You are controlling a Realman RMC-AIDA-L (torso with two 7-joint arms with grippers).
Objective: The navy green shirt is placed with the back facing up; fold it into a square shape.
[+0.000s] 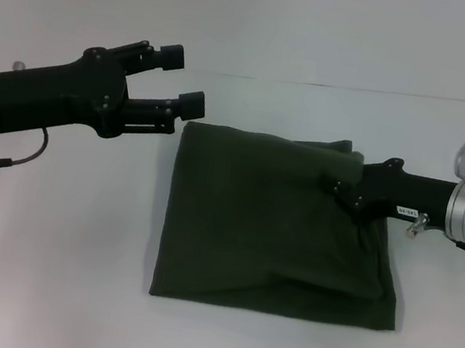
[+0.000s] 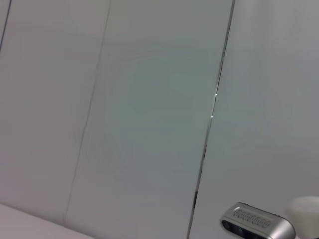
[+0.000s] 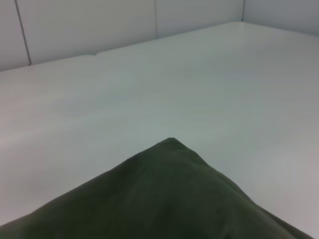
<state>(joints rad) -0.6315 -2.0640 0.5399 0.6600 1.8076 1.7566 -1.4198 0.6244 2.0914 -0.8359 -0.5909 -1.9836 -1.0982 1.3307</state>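
The navy green shirt [image 1: 268, 231] is showing as soft, matt woven cloth, lightly creased and without sheen, and is lying on the table [image 1: 46, 269], whose surface is appearing smooth, pale and faintly satin. The left gripper [image 1: 186, 83] is presenting matt black plastic-looking fingers and housing, while the right gripper [image 1: 347, 193] is joining a brushed, silvery metal wrist section.
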